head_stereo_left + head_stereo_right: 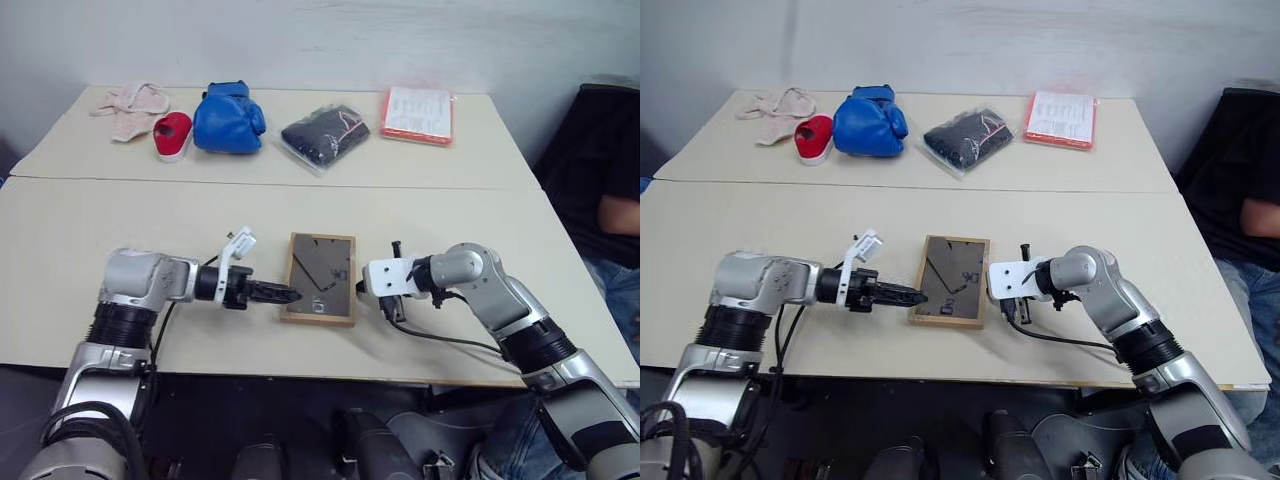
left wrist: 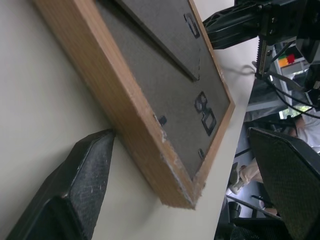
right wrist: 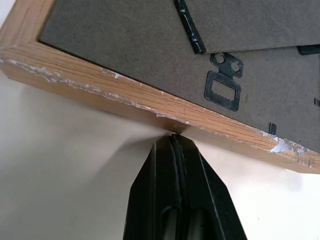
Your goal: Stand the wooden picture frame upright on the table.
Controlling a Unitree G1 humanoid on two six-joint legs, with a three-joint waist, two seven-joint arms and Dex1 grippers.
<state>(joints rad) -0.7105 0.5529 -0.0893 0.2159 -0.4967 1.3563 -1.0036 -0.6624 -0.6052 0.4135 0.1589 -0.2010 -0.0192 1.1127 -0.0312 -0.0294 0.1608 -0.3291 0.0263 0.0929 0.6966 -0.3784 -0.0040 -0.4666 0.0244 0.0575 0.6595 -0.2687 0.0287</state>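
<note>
The frame (image 1: 320,277) lies back-up on the tabletop (image 1: 150,230). Left tool (image 1: 285,295) gapes at its edge; right tool (image 3: 175,145), closed, presses the opposite edge. Next: pinch and tip it up.

person (image 1: 605,190) cut off at edge, packet (image 1: 417,113) print unreadable

I see a plain pale wall (image 1: 330,40) behind the far table edge. Along that edge: pink cloth (image 1: 130,105), a red item (image 1: 173,135), blue boxing glove (image 1: 229,118), dark bagged bundle (image 1: 325,134), orange-edged packet (image 1: 417,114). A seated person (image 1: 600,200) at right. Light even, diffuse.
</note>
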